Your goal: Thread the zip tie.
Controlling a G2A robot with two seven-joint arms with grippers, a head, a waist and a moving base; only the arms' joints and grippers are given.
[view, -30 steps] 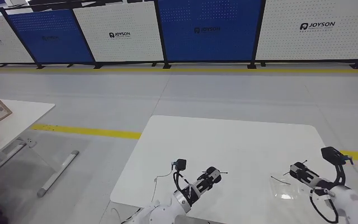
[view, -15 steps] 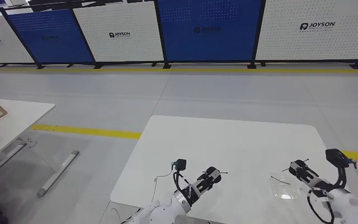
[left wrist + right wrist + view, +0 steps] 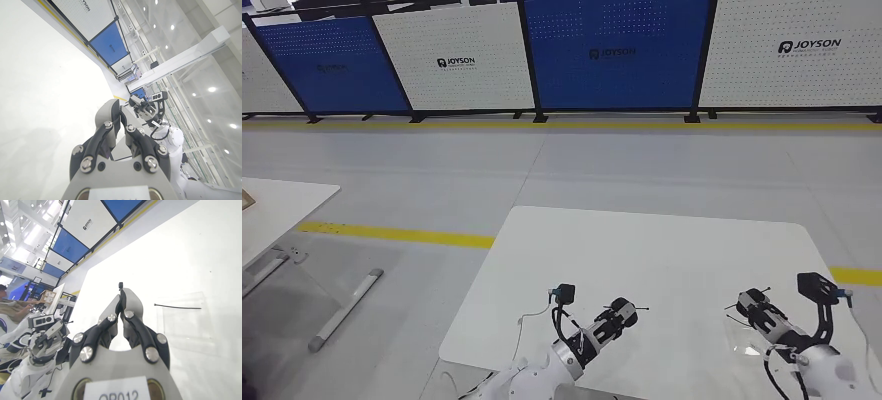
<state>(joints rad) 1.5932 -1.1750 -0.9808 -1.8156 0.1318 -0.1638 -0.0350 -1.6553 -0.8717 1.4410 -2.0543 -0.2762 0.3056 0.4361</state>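
Right end effector (image 3: 121, 294) clamps a zip tie (image 3: 120, 284); left end effector (image 3: 119, 108) pinches another tie (image 3: 70, 322); a spare tie (image 3: 177, 307) lies on the worktop (image 3: 170, 247)

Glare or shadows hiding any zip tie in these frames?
Right wrist view: table glares white, yet loose zip tie reads dark. Left wrist view: table glares too, soft shadow beside left gripper. Top view: even light, only a small glare on the clear plastic.
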